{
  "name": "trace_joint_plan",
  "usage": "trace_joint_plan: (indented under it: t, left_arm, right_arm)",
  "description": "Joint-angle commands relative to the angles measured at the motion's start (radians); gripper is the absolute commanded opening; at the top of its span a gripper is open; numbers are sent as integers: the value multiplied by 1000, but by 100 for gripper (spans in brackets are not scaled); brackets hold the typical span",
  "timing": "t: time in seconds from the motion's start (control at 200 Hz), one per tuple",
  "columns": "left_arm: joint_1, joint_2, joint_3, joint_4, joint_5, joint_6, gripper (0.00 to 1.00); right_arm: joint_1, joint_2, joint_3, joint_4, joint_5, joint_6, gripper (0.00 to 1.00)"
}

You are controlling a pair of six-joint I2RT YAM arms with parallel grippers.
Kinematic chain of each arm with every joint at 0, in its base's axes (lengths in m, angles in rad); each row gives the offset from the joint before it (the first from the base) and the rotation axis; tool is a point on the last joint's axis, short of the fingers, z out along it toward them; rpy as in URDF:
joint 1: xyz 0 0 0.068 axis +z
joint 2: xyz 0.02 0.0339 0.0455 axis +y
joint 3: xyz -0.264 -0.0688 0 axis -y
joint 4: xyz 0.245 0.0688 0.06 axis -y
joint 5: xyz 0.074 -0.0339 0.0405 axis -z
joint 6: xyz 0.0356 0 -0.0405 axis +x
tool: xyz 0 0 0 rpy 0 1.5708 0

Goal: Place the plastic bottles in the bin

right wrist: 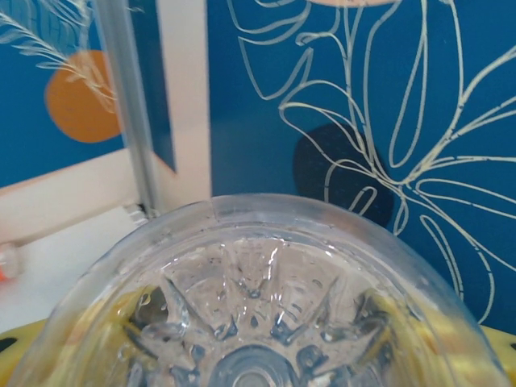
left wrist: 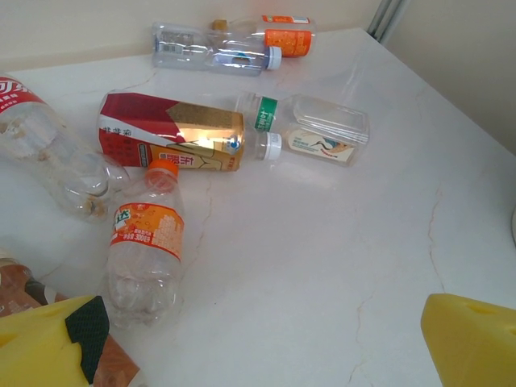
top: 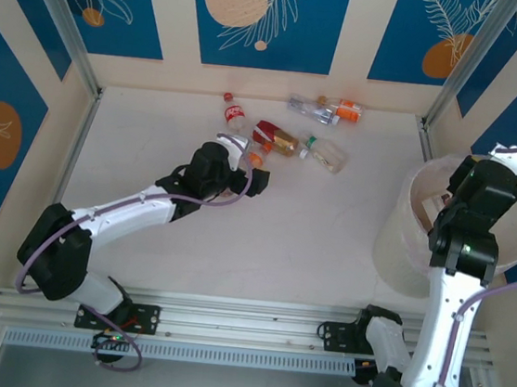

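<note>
- Action on the right: right gripper (top: 472,185) clamps a clear bottle (right wrist: 258,322) over the bin (top: 401,256), set to drop.
- Meanwhile left gripper (top: 245,169) gapes wide beside orange-capped bottle (left wrist: 145,250), far centre, lining up the next grab.

**Top cam:** fixed, high, behind arm bases. Looks down and fwd over whole table (top: 311,227) to back wall (top: 253,81).

**Left wrist cam:** low, near tabletop. Faces loose bottles (left wrist: 173,141) and far-right corner. Left claw (left wrist: 260,351) tips at bottom corners. Same bottles seen in top cam.

**Right wrist cam:** v. close behind base of clear bottle (right wrist: 258,322). Faces blue panel (right wrist: 339,121) and metal post (right wrist: 133,105), both shared w/ top cam.
</note>
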Motion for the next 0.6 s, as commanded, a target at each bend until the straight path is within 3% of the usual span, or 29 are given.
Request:
trace_joint_plan:
  t: [0.0, 0.12, 0.19, 0.32, 0.595]
  left_arm:
    - [10, 14, 45, -8, -4, -14, 100]
    - [14, 20, 49, -6, -11, -16, 100]
    - [16, 21, 55, -12, -15, -19, 100]
    - [18, 21, 68, -23, -16, -23, 100]
    - [22, 38, 83, -30, -14, -52, 100]
  right_arm:
    - [-70, 33, -31, 132, -43, 13, 43]
    - [-127, 55, -65, 128, -114, 68, 67]
    - [-132, 78, -46, 58, -134, 101, 100]
    - [-130, 89, -11, -25, -126, 146, 99]
    - [-127, 22, -32, -17, -202, 179, 99]
